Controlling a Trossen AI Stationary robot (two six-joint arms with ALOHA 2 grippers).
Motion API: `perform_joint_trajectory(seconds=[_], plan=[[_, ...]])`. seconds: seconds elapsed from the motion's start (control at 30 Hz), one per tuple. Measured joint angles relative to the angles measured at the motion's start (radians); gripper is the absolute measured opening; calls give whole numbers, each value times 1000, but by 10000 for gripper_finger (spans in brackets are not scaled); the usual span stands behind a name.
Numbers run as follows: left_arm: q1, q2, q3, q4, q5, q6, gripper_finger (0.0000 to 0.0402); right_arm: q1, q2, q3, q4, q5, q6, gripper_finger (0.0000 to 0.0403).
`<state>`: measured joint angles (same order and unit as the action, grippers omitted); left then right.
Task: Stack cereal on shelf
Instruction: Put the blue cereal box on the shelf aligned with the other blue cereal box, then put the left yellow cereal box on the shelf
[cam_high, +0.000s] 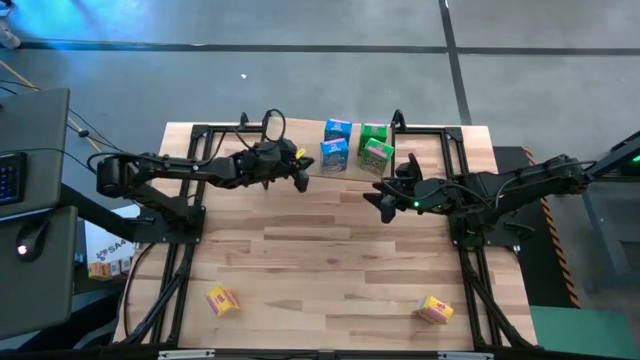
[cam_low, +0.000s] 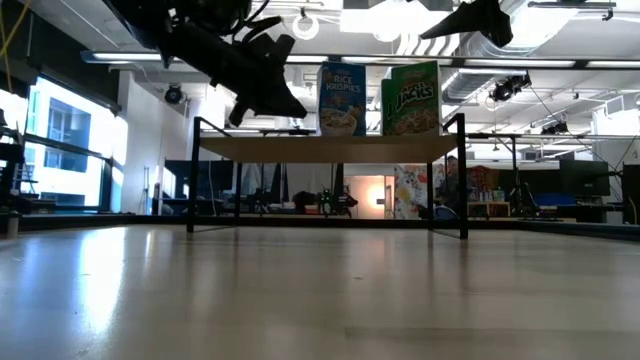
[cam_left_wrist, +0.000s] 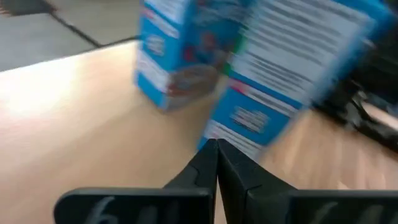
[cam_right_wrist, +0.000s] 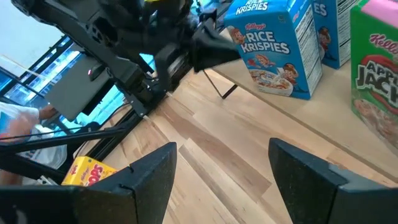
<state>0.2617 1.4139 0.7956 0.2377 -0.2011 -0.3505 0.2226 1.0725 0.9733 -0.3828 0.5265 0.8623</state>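
Two yellow boxes wait on the bench
Open right pincer (cam_high: 381, 203) should probably fetch the near yellow box (cam_high: 434, 310); left pincer (cam_high: 303, 180) is closed, empty.

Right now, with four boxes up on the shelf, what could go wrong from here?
1. The shut left gripper hovers right beside the blue Rice Krispies boxes; a sideways swing might topple them off the shelf.
2. The open right gripper sits near the green Apple Jacks boxes; lifting carelessly could clip them.
3. Both yellow boxes lie far down the table, needing long reaches.
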Motion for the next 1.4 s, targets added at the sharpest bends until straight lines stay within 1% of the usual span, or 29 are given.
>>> perform_joint_trajectory(seconds=[0.07, 0.17, 0.43, 0.6, 0.7, 0.93, 1.07, 1.27, 1.4], plan=[[-8, 5, 0, 2, 27, 33, 0, 0, 0, 0, 0, 20, 0, 252], [-14, 28, 0, 3, 33, 47, 0, 0, 0, 0, 0, 34, 0, 252], [-10, 94, 0, 124, 35, 74, 0, 0, 0, 0, 0, 29, 0, 252], [4, 119, 0, 155, 39, 76, 0, 0, 0, 0, 0, 23, 0, 252], [11, 128, 0, 185, 44, 99, 0, 0, 0, 0, 0, 23, 0, 252], [29, 131, 0, 209, 45, 94, 0, 0, 0, 0, -1, 24, -7, 252], [39, 131, 0, 243, 71, 94, 0, 0, 0, 0, -1, 31, -7, 252], [53, 116, 0, 222, 71, 142, 0, 0, 0, 0, -1, 32, -16, 252], [68, 70, 0, 149, 69, 160, 0, 0, 0, 0, -1, 47, -22, 252]])
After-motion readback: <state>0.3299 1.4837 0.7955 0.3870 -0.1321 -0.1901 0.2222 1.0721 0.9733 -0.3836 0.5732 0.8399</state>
